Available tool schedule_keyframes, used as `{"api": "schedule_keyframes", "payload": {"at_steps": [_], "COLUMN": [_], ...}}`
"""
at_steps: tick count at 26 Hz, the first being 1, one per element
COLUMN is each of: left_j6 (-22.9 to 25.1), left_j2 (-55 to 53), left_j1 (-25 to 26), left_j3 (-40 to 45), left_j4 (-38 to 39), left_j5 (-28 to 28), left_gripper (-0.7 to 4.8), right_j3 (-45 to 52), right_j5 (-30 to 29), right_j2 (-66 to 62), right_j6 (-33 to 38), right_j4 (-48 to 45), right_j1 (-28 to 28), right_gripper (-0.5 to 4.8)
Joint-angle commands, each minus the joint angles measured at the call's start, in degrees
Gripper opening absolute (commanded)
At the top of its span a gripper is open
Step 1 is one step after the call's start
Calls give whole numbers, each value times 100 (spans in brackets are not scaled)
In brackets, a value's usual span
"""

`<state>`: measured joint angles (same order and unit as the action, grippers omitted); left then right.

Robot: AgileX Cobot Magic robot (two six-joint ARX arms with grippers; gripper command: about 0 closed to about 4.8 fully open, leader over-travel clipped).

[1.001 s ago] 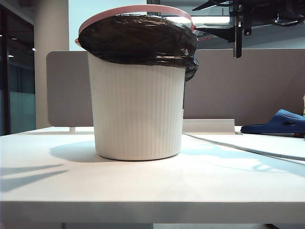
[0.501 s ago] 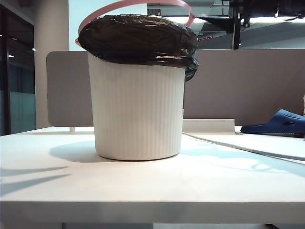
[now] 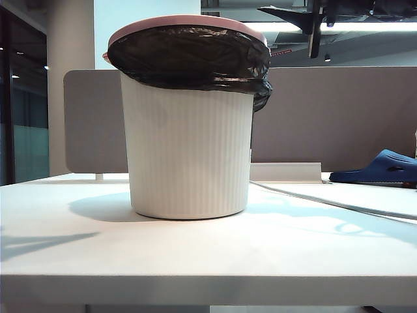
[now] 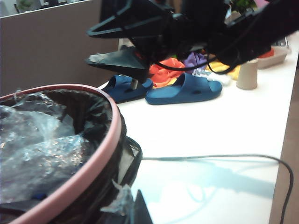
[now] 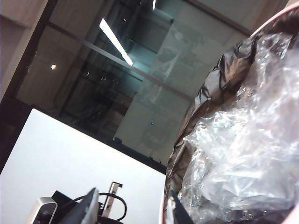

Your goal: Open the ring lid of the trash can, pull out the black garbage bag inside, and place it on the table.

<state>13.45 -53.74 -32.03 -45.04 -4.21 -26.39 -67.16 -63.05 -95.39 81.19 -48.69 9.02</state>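
Ring lid (image 3: 187, 21) seated on trash can (image 3: 189, 153), mid-table (image 3: 208, 261).
Black garbage bag (image 3: 189, 55) folded over rim; right gripper (image 3: 311, 19) spread, above can's right; left gripper (image 4: 135, 212) pressed together, empty, beside rim.

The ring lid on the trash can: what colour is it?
Pale pink; the ring lid shows best in the left wrist view.

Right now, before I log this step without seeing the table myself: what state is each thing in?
ring lid: closed, lying on the can's rim over the bag.
trash can: upright on the table.
black garbage bag: inside the can, edge folded over the rim.
left gripper: shut, beside the rim.
right gripper: open, empty, in the air near the can's top.
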Motion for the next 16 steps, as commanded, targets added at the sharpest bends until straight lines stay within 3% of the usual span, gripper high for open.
{"api": "schedule_keyframes", "payload": {"at_steps": [1,5,16], "left_j6": [114,114,94], "left_j2": [-2,0,0], "left_j1": [-13,-87,-133], "left_j3": [-35,-35,-35], "left_j4": [129,293,393], "left_j5": [-61,-50,-20], "left_gripper": [-6,-6,-6], "right_j3": [-37,-37,-37], "right_j5": [87,227,330], "right_j2": [28,28,28], "right_j6": [-184,-514,-1705], "right_j4": [-114,59,1576], "right_j1": [2,-151,-240], "right_gripper": [185,185,185]}}
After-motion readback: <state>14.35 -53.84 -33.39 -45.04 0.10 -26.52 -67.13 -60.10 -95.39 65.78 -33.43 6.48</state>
